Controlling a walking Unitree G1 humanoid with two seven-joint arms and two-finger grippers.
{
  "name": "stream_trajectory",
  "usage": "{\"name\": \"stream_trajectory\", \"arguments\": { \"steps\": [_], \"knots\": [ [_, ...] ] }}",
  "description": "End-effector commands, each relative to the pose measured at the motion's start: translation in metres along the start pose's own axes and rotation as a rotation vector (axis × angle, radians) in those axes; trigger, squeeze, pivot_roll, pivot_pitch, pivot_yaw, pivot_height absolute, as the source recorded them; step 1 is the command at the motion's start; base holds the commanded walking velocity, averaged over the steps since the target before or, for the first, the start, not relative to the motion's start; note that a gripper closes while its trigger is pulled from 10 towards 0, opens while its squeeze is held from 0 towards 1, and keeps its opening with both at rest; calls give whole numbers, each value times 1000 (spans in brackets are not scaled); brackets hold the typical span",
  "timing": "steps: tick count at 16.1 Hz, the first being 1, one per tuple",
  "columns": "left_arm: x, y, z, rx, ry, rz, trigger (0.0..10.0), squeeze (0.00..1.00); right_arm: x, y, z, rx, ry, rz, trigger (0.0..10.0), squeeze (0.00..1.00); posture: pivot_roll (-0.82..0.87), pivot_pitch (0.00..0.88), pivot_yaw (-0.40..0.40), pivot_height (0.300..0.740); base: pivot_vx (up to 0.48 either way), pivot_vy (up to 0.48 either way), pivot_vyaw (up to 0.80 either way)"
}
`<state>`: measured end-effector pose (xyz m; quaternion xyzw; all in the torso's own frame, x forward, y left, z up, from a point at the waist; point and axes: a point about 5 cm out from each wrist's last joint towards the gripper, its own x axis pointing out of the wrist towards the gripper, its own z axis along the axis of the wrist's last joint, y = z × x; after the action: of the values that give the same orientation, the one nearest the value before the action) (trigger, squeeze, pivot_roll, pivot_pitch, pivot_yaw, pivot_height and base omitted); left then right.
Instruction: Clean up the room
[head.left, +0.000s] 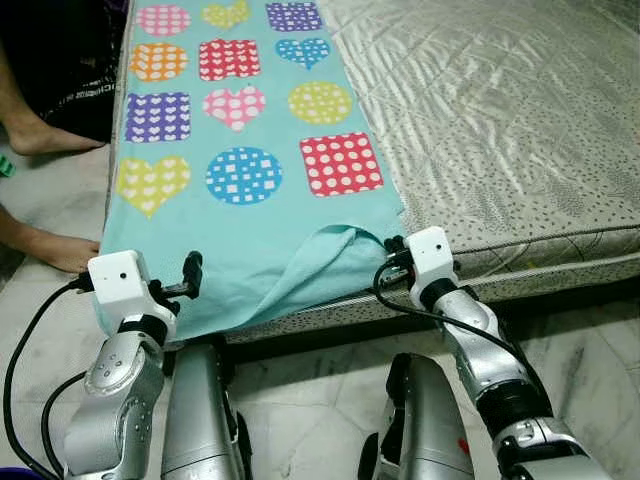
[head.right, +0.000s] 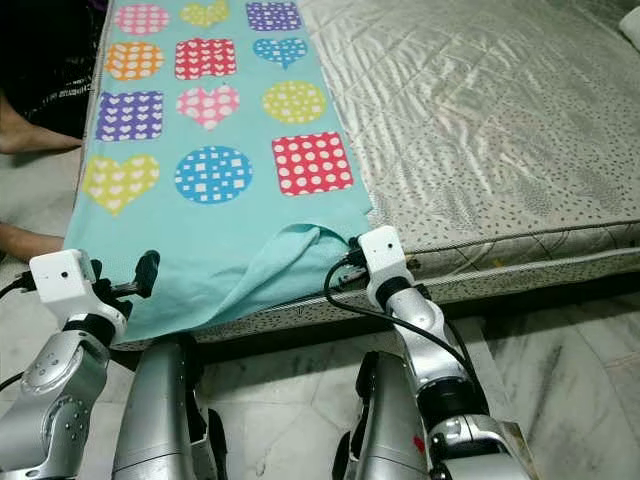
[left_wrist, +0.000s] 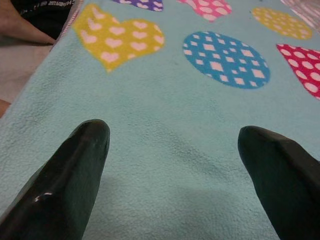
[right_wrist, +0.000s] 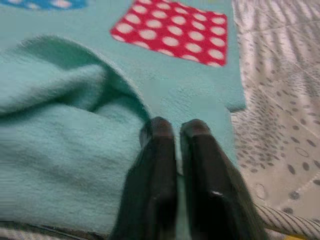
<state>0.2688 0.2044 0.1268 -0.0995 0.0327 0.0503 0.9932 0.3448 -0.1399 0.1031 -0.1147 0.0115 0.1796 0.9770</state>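
You've got a fuzzy matt fleece blanket (head.left: 250, 230) on a shiny quilted mattress (head.left: 500, 120), polished marble floor (head.left: 320, 390) below, glossy black fingers (left_wrist: 65, 185).

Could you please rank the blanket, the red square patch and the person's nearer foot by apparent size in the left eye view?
1. Blanket
2. Red square patch
3. Nearer foot, partly hidden by the blanket's edge, so its rank against the patch is unsure.
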Motion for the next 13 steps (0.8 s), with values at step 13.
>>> {"name": "stream_trajectory", "arguments": {
  "steps": [13],
  "knots": [
    [0, 2, -3, 1, 14, -7, 10000, 0, 11, 19, 8, -40, -8, -1, 10000, 1000, 91, 207, -58, 501, 0, 0, 0]
  ]
}}
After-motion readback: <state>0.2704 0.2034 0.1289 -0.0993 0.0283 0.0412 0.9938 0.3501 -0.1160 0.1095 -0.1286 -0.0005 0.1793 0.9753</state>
